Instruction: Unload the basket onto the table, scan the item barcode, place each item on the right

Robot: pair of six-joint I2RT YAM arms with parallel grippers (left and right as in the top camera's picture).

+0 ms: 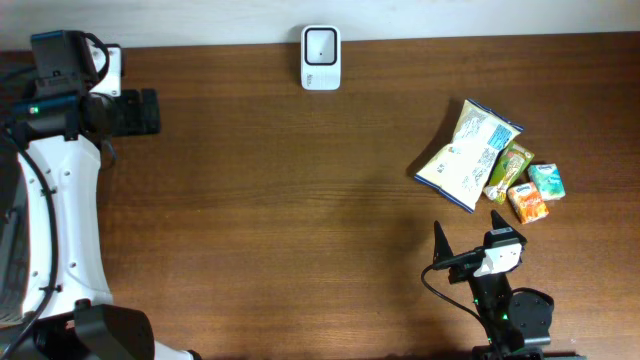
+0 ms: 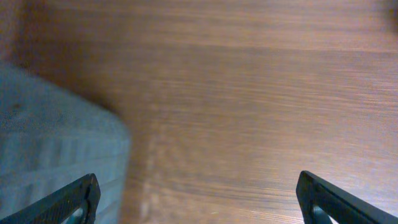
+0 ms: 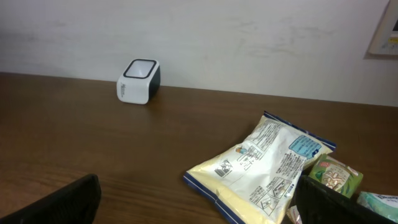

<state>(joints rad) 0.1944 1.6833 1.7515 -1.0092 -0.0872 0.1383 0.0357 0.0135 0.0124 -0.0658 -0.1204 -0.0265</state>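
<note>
the chip bag [image 1: 468,155] lies flat on the desk [image 1: 280,200] at the right side, its long axis slanting from the near-left corner up toward the far-right. printed panels face up; in the right wrist view a small dark code-like patch shows near the bag's left end, though it is too small to be sure it is the barcode. touching the bag's right edge is a green pack [image 1: 508,170], and just beside that an orange carton [image 1: 528,203] and a teal carton [image 1: 546,180], the four items bunched in one cluster.

the right tool [image 1: 468,240] sits just nearer than the cluster, jaws spread wide and holding nothing. the bag lies straight ahead of it and slightly left, so a short forward reach should meet the bag's near-left corner first. the slant means the jaws would likely need to turn to cross the bag's narrow width.

the scanner [image 1: 321,57] stands at the far edge, centre, well apart from the bag and off to its left. carrying the bag there calls for a diagonal move, far and left.

the left tool [image 1: 140,112] hangs at the far-left corner, also wide and empty, well apart from the bag. the right arm is clearly the nearer one.
</note>
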